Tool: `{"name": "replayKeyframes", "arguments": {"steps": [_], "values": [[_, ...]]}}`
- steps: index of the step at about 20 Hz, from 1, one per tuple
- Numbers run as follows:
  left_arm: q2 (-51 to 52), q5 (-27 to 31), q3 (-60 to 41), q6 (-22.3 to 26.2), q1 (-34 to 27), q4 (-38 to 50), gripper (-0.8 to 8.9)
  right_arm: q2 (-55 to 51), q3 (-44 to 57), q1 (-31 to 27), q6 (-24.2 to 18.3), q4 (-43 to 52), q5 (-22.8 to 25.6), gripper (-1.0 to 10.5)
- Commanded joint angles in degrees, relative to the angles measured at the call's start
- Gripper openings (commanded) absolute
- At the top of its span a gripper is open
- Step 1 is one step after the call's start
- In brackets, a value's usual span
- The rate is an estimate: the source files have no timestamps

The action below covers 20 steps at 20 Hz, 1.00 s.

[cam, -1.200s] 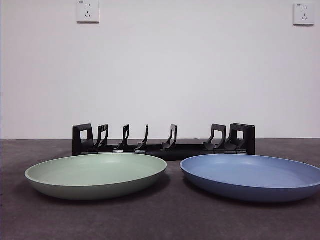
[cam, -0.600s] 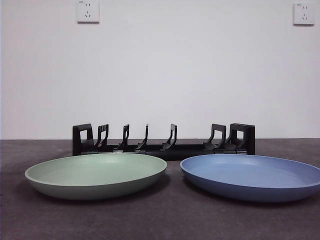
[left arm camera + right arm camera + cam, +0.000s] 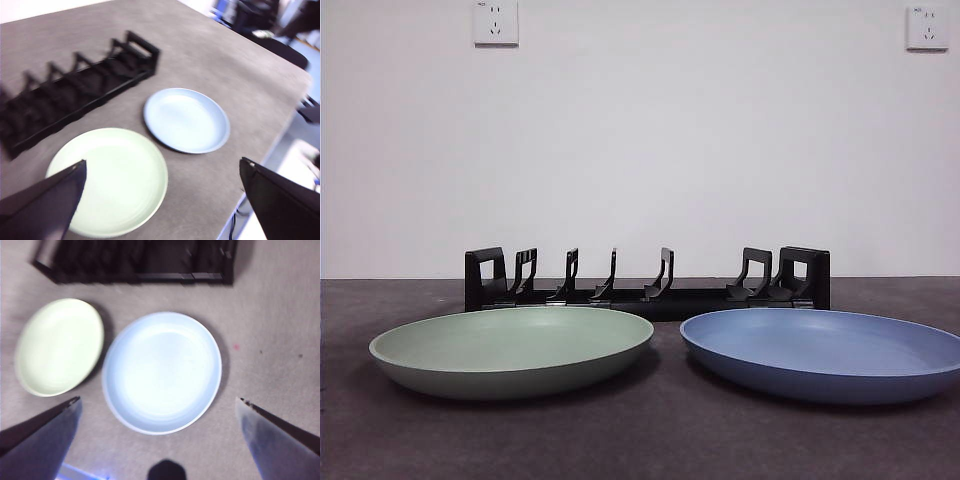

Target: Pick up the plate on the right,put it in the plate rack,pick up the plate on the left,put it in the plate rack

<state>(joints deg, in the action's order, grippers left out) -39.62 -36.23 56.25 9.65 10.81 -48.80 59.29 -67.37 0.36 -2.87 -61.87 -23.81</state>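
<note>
A blue plate (image 3: 825, 352) lies flat on the right of the table, and a green plate (image 3: 512, 349) lies flat on the left. Behind them stands the black plate rack (image 3: 647, 281), its prongs holding nothing. My right gripper (image 3: 157, 412) hangs open high above the blue plate (image 3: 161, 371), with the green plate (image 3: 59, 346) and the plate rack (image 3: 137, 260) also below it. My left gripper (image 3: 162, 187) is open too, high above the table near the green plate (image 3: 116, 180), with the blue plate (image 3: 186, 119) and the rack (image 3: 75, 85) beyond. Neither gripper appears in the front view.
The table edge (image 3: 272, 145) runs close beside the blue plate in the left wrist view, with chairs and floor beyond it. Two wall sockets (image 3: 496, 22) sit high on the white wall behind the rack.
</note>
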Motion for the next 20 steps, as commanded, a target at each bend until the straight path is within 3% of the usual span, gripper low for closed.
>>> {"name": "replayKeyframes", "arguments": {"steps": [1, 3, 5, 8, 20], "values": [[-1.33, -0.15, 0.07, 4.22, 3.1, 1.33, 6.29, 6.71, 0.04, 0.09, 1.33, 2.34, 0.24, 6.3], [-2.86, -0.17, 0.07, 6.62, 6.51, 1.7, 6.29, 13.57, 0.04, 0.26, 1.36, 4.11, 0.26, 6.2], [-4.61, 0.24, 0.07, 9.42, 10.29, 1.75, 6.29, 20.39, 0.04, 1.11, 1.29, 5.55, 2.23, 5.3], [-7.17, 1.36, 0.09, 11.91, 15.23, 2.47, 6.29, 29.14, 0.04, 2.38, 1.09, 7.37, 3.78, 5.3], [-11.96, 8.24, 0.09, 13.66, 22.95, 3.91, 6.29, 40.54, 0.04, 4.96, 1.09, 11.32, 8.02, 5.3]]}}
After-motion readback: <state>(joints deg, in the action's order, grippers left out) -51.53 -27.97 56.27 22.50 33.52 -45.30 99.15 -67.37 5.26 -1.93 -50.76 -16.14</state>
